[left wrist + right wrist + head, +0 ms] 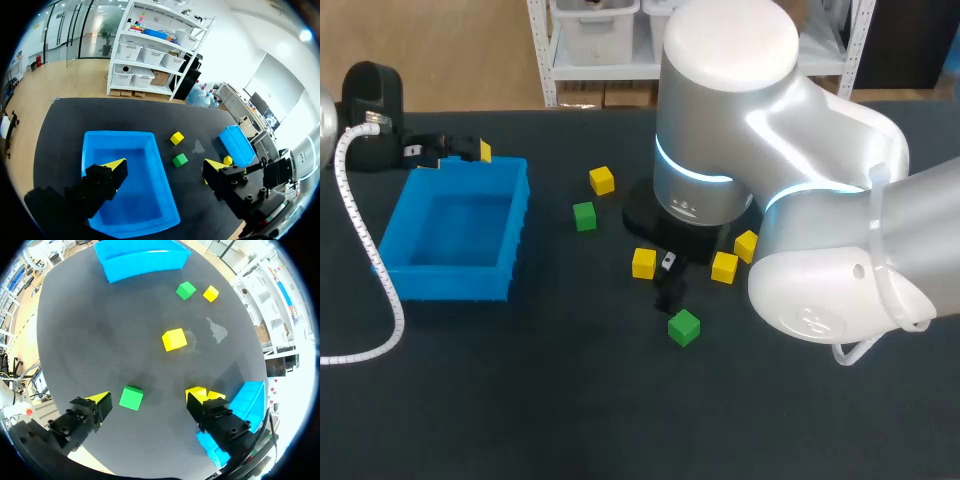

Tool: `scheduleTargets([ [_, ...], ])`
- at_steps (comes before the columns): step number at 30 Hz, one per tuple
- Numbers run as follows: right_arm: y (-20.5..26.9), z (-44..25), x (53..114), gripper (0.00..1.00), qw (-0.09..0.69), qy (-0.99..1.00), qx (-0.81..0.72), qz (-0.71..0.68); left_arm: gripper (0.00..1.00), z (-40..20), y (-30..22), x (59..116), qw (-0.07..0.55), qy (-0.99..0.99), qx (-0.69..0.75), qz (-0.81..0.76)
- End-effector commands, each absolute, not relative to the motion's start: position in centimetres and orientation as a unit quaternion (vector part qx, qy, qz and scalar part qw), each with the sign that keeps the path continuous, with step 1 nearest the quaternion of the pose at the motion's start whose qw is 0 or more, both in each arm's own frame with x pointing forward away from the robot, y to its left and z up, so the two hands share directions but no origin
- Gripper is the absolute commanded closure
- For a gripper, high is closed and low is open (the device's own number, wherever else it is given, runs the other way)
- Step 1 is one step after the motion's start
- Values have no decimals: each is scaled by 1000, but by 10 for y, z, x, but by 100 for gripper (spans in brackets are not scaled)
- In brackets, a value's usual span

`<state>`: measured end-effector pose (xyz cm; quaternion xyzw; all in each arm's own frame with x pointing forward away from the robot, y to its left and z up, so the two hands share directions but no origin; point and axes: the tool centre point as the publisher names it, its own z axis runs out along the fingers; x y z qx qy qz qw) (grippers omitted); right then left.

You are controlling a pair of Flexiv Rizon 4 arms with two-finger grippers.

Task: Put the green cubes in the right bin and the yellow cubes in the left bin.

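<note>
The right claw, spread wide, hovers above a green cube within its span.

Right wrist view: the right bin sits partly behind a finger of the right end effector. Head view: the right arm hides that bin entirely, nearly all of the end effector, and part of one yellow cube.

An open rectangular blue plastic bin stands upright at the table's left. Four small yellow cubes and two green cubes lie scattered on the table to its right. A second blue bin stands beyond them.
</note>
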<state>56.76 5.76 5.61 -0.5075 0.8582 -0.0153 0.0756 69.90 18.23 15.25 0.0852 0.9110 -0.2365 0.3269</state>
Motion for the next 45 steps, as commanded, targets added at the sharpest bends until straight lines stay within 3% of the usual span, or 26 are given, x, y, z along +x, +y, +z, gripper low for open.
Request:
scheduleTargets([
  [1, 56, 56, 566, 0, 78, 858, -507, -16, 0, 151, 185, 699, 329, 908, 88, -242],
  [22, 57, 56, 566, 0, 77, 856, -510, -18, 0, 151, 185, 699, 329, 908, 88, -242],
  [45, 67, 16, 539, 0, 22, 866, -500, 0, 0, 151, 185, 699, 329, 908, 88, -242],
])
